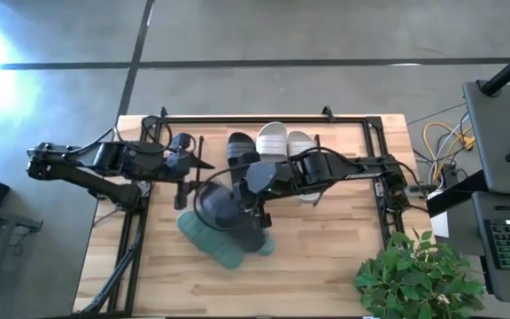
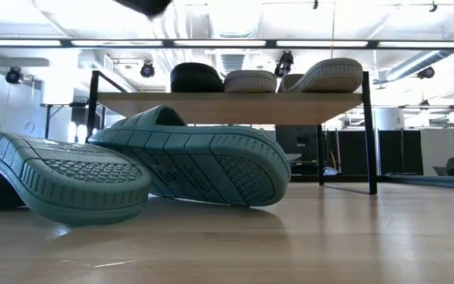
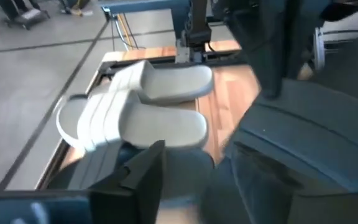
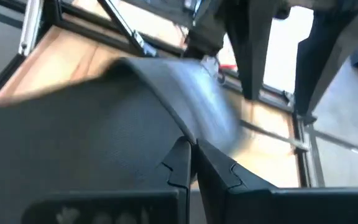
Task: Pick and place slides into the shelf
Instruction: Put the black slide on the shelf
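Three slides sat on the shelf (image 1: 352,120) in the upper middle of the high view: one black slide (image 1: 240,146) and the white pair (image 1: 283,140). The second black slide (image 1: 230,217) hung at frame centre, above the teal pair (image 1: 222,245), which lay on the table (image 1: 326,257); so roughly half the job looked done, with three slides left to place.

The right end effector (image 1: 253,206) was at frame centre, its fingers pinched together on the black slide's strap, as its wrist view showed with the tips meeting on dark material. The left end effector (image 1: 189,177) sat just left of it, fingers parted and holding nothing.

Only the low view showed the shelf board (image 2: 227,97) raised on thin legs with soles lined along its top, and both teal slides resting on the table in the left foreground. The left wrist view alone showed the white pair (image 3: 135,112) up close.
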